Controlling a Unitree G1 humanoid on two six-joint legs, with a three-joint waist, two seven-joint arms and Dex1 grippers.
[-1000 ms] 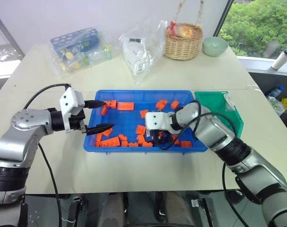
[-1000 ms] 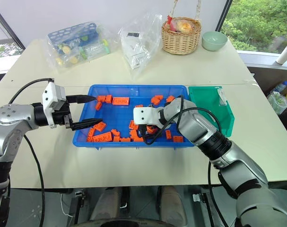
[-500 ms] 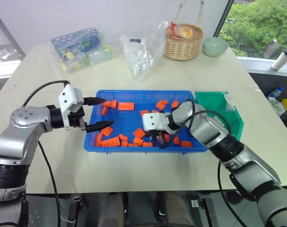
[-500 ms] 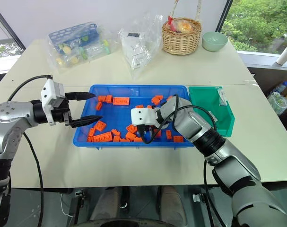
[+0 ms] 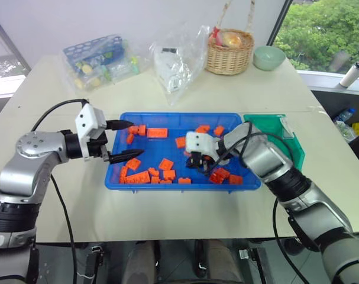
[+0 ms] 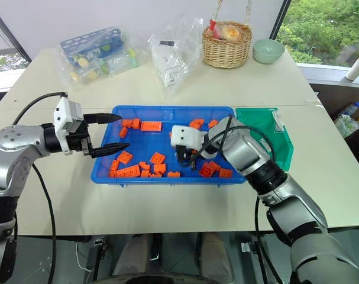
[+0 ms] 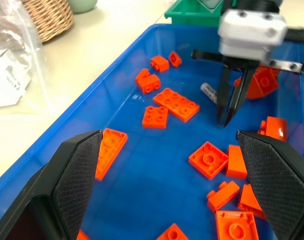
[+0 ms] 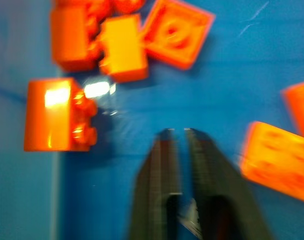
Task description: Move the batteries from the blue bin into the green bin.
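Jaws of the right gripper [image 7: 224, 121] are seen almost pressed together, empty, beside a thin silver-grey battery [image 7: 208, 92] near the middle of the wide bright-blue plastic bin [image 7: 141, 165]; the left gripper [image 5: 135, 139] is kept spread, probably waiting.

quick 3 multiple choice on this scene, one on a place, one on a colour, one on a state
1. Where is the green bin?
A. on the blue bin's left
B. beside the blue bin's right end
C. inside the basket

2. What colour are the toy bricks?
A. orange
B. yellow
C. white

3. How is the left tool?
A. shut on a brick
B. shut, empty
C. open, empty

Answers:
1 B: the green bin stands next to the right end of the blue bin.
2 A: the toy bricks scattered in the blue bin are all orange.
3 C: the left tool has its fingers wide apart with nothing between them.
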